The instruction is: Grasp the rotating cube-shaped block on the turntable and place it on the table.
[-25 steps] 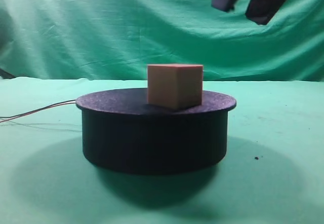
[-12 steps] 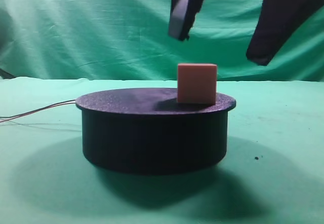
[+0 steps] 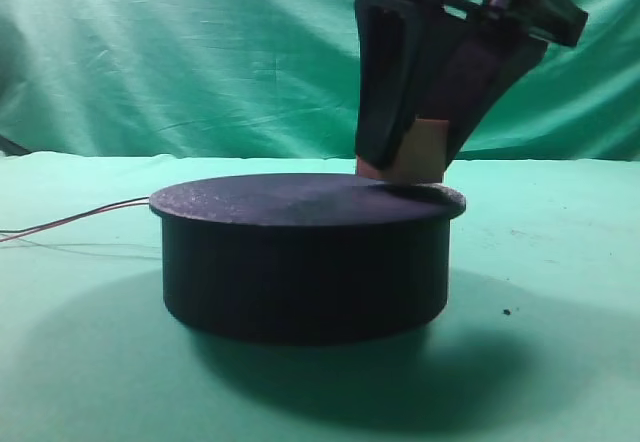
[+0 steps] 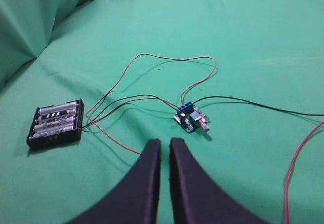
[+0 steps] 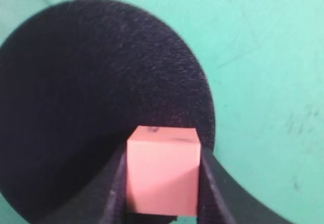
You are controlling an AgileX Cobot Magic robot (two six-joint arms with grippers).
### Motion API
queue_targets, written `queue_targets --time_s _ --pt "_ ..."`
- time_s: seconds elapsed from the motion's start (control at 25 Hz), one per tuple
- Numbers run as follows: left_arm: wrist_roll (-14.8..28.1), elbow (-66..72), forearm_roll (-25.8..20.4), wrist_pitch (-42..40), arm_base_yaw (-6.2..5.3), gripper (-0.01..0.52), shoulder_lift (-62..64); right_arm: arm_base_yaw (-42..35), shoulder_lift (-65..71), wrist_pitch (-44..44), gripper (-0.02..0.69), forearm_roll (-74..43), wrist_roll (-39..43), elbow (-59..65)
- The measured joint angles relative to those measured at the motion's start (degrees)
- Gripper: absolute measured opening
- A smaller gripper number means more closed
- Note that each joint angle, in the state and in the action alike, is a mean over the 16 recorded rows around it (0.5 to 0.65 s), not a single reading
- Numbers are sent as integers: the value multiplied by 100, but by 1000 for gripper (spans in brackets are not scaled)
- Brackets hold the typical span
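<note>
1. Two dark fingers (image 5: 114,193) of the right gripper (image 5: 162,188) filled the bottom of the right wrist view, one at each side of the cube-shaped block (image 5: 162,171). They pressed flat against its left and right faces, clamped on it.
2. Beyond the block in that view, the turntable (image 5: 91,92) spread across the left and centre of the frame, with its dark speckled top bare. The block sat at the disc's lower right edge.
3. In the exterior high view, the right gripper (image 3: 415,157) came down from the upper right of the frame. The cube-shaped block (image 3: 425,152) showed as a broad reddish-orange piece between and below the fingers, low over the right rim of the turntable (image 3: 300,262). Whether its base touched the disc could not be told.
4. The left gripper (image 4: 164,150) rose from the bottom centre of the left wrist view, with its two black fingers (image 4: 147,183) nearly together and only a thin slit between them, holding nothing.
5. Past those fingers on the table (image 4: 253,41) lay a small blue circuit board (image 4: 191,118) at centre and a black battery holder (image 4: 55,123) at the left. Thin wires (image 4: 152,77) looped between them.
6. The table was covered in green cloth, and a draped green backdrop (image 3: 180,52) hung behind it across the top of the exterior view.
</note>
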Motion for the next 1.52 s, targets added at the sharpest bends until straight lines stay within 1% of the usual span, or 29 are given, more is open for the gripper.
queue_targets --time_s 0.16,0.32,0.4,0.56,0.68,0.76,0.88,0.96,1.04,1.16,1.32,1.4,1.52 --pt "0 0 0 0 0 0 0 -368 -274 -129 237 -106 200 493" --pt "0 0 0 0 0 0 0 -716 -354 -478 246 -4 224 1064" --pt "0 0 0 0 0 0 0 -838 -330 -709 269 124 169 1330" --pt "0 0 0 0 0 0 0 -929 -272 -1032 343 356 60 1629" --pt "0 0 0 0 0 0 0 -934 -329 -1009 385 400 35 1579" --pt "0 0 0 0 0 0 0 -935 -452 -870 389 374 41 1458" --pt "0 0 0 0 0 0 0 -935 -793 -559 362 298 72 1249" --pt "0 0 0 0 0 0 0 -935 -1126 -315 323 235 105 1119" --pt "0 0 0 0 0 0 0 -935 -1541 -62 270 167 148 1017" --pt "0 0 0 0 0 0 0 -935 -2282 275 171 61 214 964" --pt "0 0 0 0 0 0 0 -935 -3340 530 50 -42 292 1097" --pt "0 0 0 0 0 0 0 -935 -3831 565 17 -51 322 1218" --pt "0 0 0 0 0 0 0 -935 -4458 555 0 -41 353 1413"
